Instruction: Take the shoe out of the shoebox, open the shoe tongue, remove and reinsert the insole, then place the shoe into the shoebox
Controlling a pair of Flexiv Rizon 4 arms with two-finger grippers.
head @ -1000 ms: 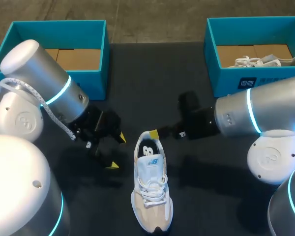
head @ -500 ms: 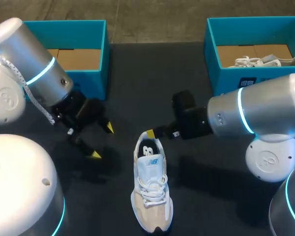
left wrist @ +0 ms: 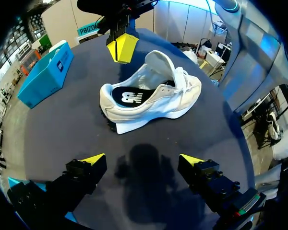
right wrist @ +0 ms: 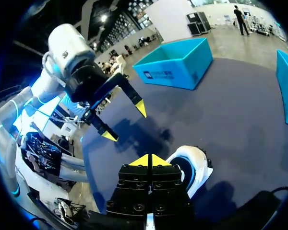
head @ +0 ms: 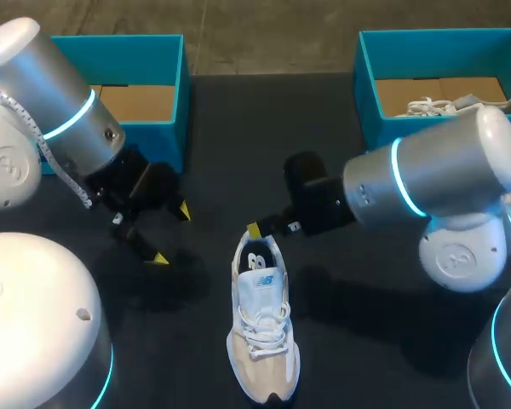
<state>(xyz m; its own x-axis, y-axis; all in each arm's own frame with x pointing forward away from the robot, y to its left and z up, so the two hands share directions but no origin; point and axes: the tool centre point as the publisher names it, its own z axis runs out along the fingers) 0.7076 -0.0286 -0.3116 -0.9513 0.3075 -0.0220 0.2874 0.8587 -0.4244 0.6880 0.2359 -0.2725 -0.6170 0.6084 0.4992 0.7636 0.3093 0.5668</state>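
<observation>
A white and beige shoe lies on the dark table, heel toward the far side and tongue lifted, so the dark insole shows. My right gripper is shut with nothing in it, hovering just beyond the heel. In the right wrist view its tips sit right by the shoe's heel. My left gripper stands open to the left of the shoe, apart from it. In the left wrist view the shoe lies ahead of the left gripper, with the right gripper behind the heel.
A teal shoebox with a bare cardboard floor stands at the back left. A second teal shoebox at the back right holds another white shoe. Bare table lies between the boxes.
The right gripper has slid left, staying shut, to just past the shoe's heel. The left arm has drawn back to the left, away from the shoe, still open.
</observation>
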